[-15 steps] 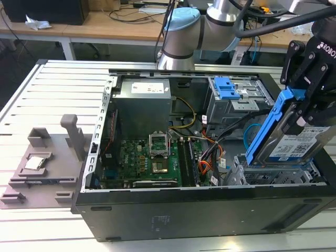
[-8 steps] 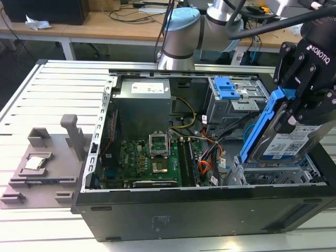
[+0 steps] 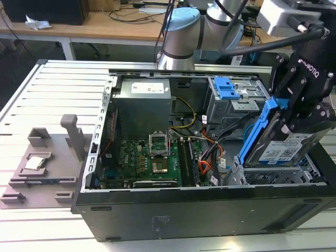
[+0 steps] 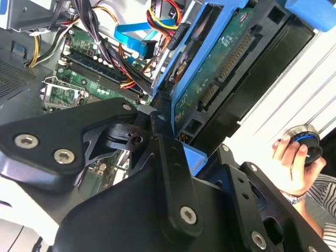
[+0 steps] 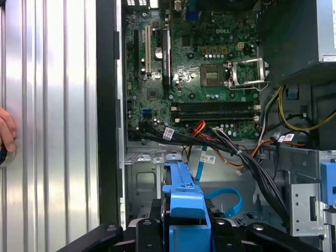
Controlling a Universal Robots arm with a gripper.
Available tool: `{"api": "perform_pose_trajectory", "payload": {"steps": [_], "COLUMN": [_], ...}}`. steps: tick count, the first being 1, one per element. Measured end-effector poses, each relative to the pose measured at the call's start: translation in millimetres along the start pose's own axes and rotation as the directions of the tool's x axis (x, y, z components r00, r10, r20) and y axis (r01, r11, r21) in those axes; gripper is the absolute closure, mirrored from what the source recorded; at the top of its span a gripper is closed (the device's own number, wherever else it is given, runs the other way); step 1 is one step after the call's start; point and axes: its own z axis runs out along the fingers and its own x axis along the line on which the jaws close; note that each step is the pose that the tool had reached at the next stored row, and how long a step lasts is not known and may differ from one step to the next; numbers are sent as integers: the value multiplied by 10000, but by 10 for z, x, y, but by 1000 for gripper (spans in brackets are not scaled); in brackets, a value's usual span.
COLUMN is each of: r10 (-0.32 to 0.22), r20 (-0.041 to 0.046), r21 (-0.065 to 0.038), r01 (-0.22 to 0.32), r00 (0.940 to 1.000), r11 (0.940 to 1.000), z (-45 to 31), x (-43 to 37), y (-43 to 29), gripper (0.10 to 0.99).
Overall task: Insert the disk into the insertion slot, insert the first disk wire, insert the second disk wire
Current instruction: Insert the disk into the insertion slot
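Clamping the disk (image 3: 284,150), gripper (image 3: 295,119) hovers over ribbed table (image 3: 58,89); perhaps desks (image 3: 105,23) behind.

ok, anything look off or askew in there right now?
The disk hangs steeply tilted in the gripper, lower edge over the insertion slot, not level with it. A person's hand sits on a round knob near the case. Nothing looks damaged.

Hidden behind gripper (image 3: 298,122): disk (image 3: 281,150) top. Cut off by first wrist view's edge: hand (image 5: 6,134).
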Motion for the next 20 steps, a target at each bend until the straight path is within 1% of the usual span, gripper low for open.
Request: {"api": "perform_pose_trajectory", "payload": {"steps": [4, 10, 13, 20], "r10": [0, 1, 1, 0], "r20": [-1, 0, -2, 3], "r21": [0, 0, 0, -1], "r01": [0, -1, -1, 0], "r00": [10000, 10000, 10000, 10000], "r11": [10000, 10000, 10000, 10000], "z": [73, 212, 245, 253], "x": [0, -1, -1, -1], "y": [-2, -8, -9, -9], "gripper": [722, 722, 722, 722]}}
